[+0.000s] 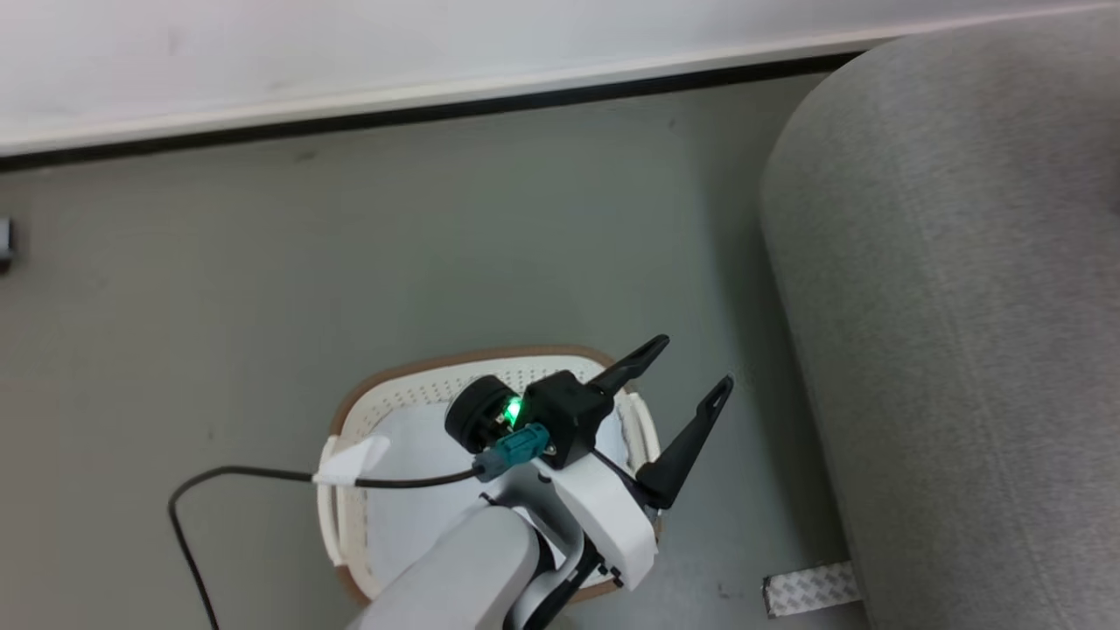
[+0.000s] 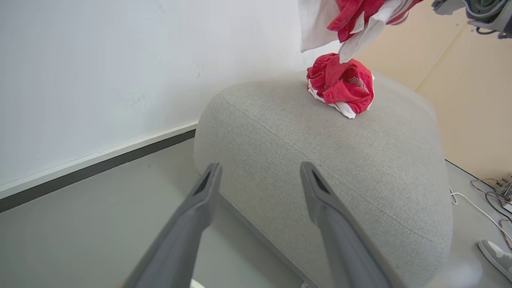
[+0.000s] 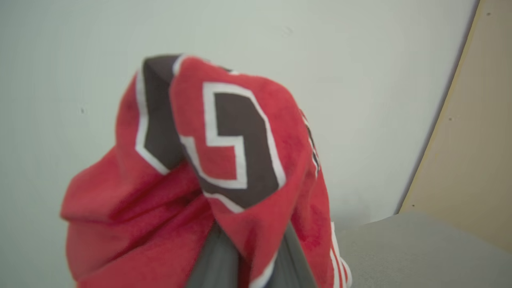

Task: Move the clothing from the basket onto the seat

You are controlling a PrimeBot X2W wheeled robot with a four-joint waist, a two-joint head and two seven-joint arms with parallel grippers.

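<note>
The white perforated basket (image 1: 411, 394) with a tan rim stands on the floor, and its white bottom shows. Above it my left gripper (image 1: 693, 362) is open and holds nothing; its fingers (image 2: 320, 188) point at the grey seat (image 2: 360, 168). One bunched red garment with white trim (image 2: 342, 86) lies on top of the seat. A second red and white garment (image 2: 360, 20) hangs just above it. My right gripper (image 3: 256, 256) is shut on this red garment (image 3: 224, 160), which bears dark letters outlined in white. The seat also fills the right side of the head view (image 1: 962, 306).
A black cable (image 1: 201, 490) loops over the grey floor left of the basket. A white wall with a dark baseboard (image 1: 437, 109) runs behind. A metal plate (image 1: 809, 591) lies by the seat's base. A shoe (image 2: 496, 256) and loose cables (image 2: 480, 208) lie beyond the seat.
</note>
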